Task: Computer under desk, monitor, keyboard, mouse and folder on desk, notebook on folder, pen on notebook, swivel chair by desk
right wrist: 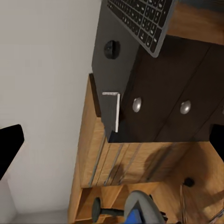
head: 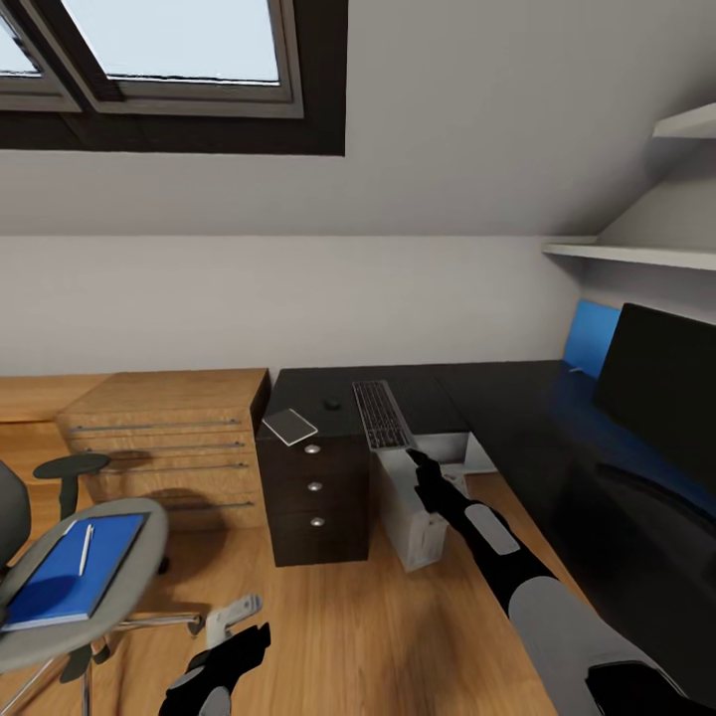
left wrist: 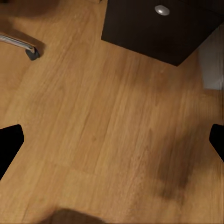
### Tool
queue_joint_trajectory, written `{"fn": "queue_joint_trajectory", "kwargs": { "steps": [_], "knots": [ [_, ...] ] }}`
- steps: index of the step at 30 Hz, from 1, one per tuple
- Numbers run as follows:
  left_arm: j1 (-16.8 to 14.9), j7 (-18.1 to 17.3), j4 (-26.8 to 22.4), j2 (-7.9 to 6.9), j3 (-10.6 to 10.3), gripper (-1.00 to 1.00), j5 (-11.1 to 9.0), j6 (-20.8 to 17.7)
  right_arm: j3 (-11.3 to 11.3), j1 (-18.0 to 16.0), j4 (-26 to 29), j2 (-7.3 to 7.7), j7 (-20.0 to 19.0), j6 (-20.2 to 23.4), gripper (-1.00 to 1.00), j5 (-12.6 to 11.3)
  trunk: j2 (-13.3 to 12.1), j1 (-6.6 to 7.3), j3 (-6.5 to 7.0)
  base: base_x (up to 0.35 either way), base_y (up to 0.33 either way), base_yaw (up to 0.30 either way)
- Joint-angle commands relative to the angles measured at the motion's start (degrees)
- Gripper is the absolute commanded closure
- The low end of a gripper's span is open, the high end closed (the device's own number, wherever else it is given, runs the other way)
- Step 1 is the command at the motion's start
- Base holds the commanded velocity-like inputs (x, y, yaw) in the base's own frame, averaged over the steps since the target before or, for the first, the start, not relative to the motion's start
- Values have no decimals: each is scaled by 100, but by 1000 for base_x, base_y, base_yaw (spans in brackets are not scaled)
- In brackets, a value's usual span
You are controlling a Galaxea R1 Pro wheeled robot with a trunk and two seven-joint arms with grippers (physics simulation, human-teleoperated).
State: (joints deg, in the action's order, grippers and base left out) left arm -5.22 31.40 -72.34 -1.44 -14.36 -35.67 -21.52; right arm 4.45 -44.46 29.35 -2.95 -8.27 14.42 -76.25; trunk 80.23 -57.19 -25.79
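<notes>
The keyboard [head: 382, 414] lies flat on the black table [head: 497, 398], its near end jutting past the table's front edge just above the computer [head: 413, 517], which stands on the floor under the table. It is a thin, stiff slab, probably light, and likely to slide on the glossy top. The overhanging end is the sensible place to take it, pinching top and underside across the short side, since the key faces give little to grip. The mouse [head: 331, 404] sits just beside the keyboard, on the side toward the wooden dresser [head: 164, 438]. It is small, rounded and smooth, so it should be squeezed across its flanks. The notebook [head: 289, 426], a light flat rectangle, lies near the mouse with one corner over the edge above the dark drawers [head: 316, 497]; that corner offers a hold.

The monitor [head: 661, 398] stands on the table well away from the keyboard, along the wall below the shelves [head: 636, 254].

Farther from the keyboard, past the dresser, the swivel chair [head: 60, 597] carries the blue folder [head: 70, 577] with the pen [head: 86, 549] on it. The folder is thin and may flex; the pen is slim and prone to roll off.

The right end effector [head: 423, 467] hangs in front of the keyboard's overhang, above the tabletop's level, fingers apart with nothing between them. The left end effector [head: 239, 651] hovers low over the wooden floor [left wrist: 112, 130], also spread and empty.
</notes>
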Motion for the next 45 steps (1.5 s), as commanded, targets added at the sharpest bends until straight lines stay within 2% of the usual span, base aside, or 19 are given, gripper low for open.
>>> {"fn": "queue_joint_trajectory", "kwargs": {
  "steps": [1, 3, 6, 9, 13, 21, 25, 29, 31, 37, 45],
  "knots": [
    [-5, 48, -115, -6, -33, -100, -44, -3, 11, -3, -84, 29, -197, 13, -100, -60, 45, -23, -25, 0, 0, 0],
    [-5, 49, -221, -9, -76, -100, -48, -2, 11, -3, -183, 70, -436, 20, -100, -79, 126, -66, -61, 0, 0, 0],
    [-5, 50, -389, -20, -194, -100, -49, 1, 12, -2, -430, 150, -1133, 40, -100, -99, 246, -132, -115, 0, 0, 0],
    [-5, 50, -439, -27, -233, -100, -52, 0, 12, -2, -586, 191, -1518, 66, -100, -107, 366, -198, -168, 0, 0, 0],
    [-5, 50, -473, -36, -253, -100, -54, -1, 12, -2, -712, 216, -1744, 81, -100, -119, 527, -286, -240, 0, 0, 0],
    [8, 63, -830, -45, -260, -100, -54, -11, 12, -2, -801, 221, -1823, 78, -100, -118, 848, -462, -384, 0, 0, 0],
    [201, 67, -1176, -48, -260, -100, -54, -29, 12, -2, -876, 217, -1862, 81, -100, -124, 1008, -550, -456, 0, 0, 0],
    [336, 64, -1452, -117, -260, -100, -81, -57, 18, -2, -899, 218, -1876, 82, -100, -106, 1168, -638, -527, 0, 0, 0],
    [350, 63, -1477, -131, -260, -100, -90, -60, 19, -2, -894, 223, -1871, 87, -100, -101, 1249, -681, -563, 0, 0, 0],
    [363, 68, -1492, -144, -260, -100, -97, -63, 0, -2, -952, 274, -1824, 575, -100, -111, 1489, -813, -671, 0, 0, 0],
    [364, 71, -1481, -144, -260, -100, -98, -63, -70, -2, -1235, 329, -1738, 609, -100, -144, 1810, -989, -815, 0, 0, 0]
  ]
}}
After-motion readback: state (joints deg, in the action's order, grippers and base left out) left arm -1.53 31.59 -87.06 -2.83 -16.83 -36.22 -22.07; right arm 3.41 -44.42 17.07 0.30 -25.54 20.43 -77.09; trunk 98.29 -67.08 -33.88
